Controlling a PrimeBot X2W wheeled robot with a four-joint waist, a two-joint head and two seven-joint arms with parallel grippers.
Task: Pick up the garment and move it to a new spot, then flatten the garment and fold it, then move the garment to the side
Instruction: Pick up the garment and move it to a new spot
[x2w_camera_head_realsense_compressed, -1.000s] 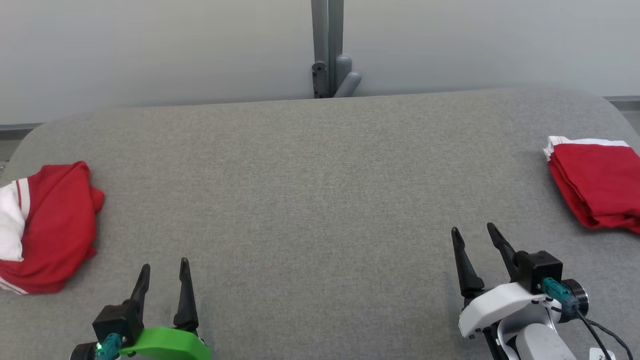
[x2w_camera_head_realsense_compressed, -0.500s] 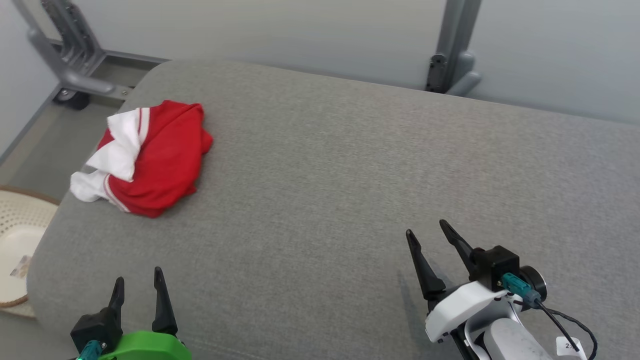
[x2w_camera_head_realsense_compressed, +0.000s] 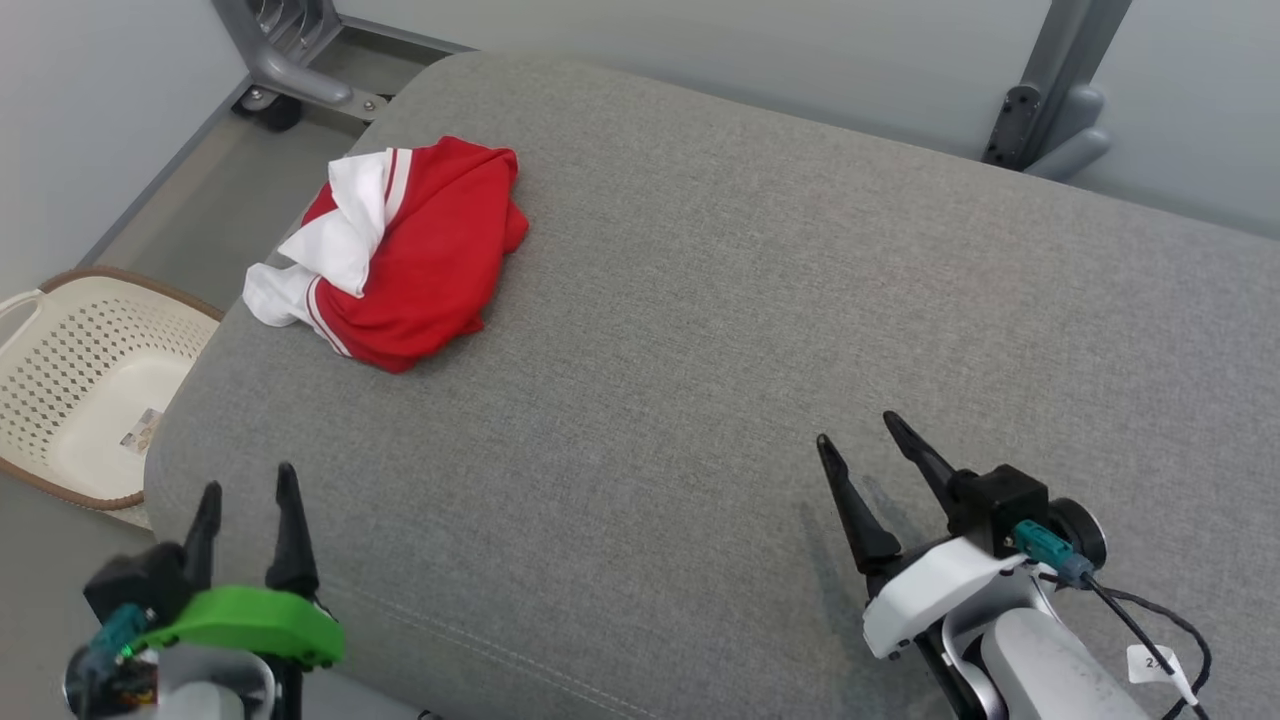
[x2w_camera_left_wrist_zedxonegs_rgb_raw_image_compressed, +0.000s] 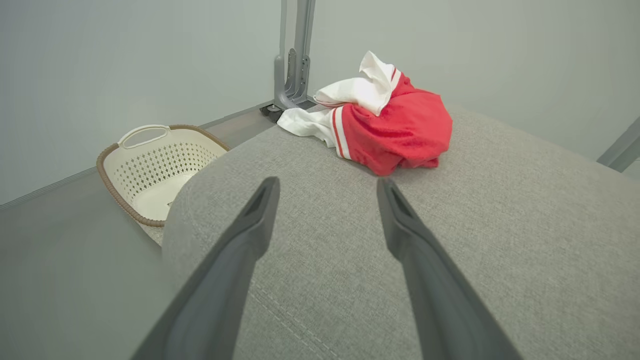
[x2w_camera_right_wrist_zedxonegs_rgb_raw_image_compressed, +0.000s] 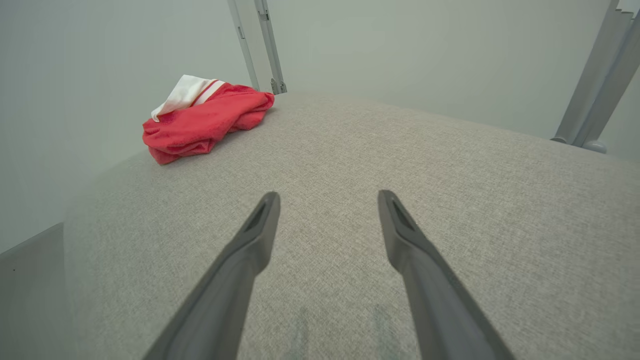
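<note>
A grey fabric pad (x2w_camera_head_realsense_compressed: 720, 330) spreads across the head view, with a rounded corner toward eight o'clock. The garment (x2w_camera_head_realsense_compressed: 425, 260), red with white trim, lies crumpled on the pad at ten o'clock, close to its left edge. Off that edge, at nine o'clock, a cream basket (x2w_camera_head_realsense_compressed: 45, 330) with a brown rim stands on the grey floor (x2w_camera_head_realsense_compressed: 200, 190). Pale walls (x2w_camera_head_realsense_compressed: 80, 100) and grey metal posts (x2w_camera_head_realsense_compressed: 1050, 95) stand behind the pad. The left gripper (x2w_camera_head_realsense_compressed: 248, 478) at seven o'clock and the right gripper (x2w_camera_head_realsense_compressed: 855, 428) at four o'clock both have their jaws spread and hold nothing.
</note>
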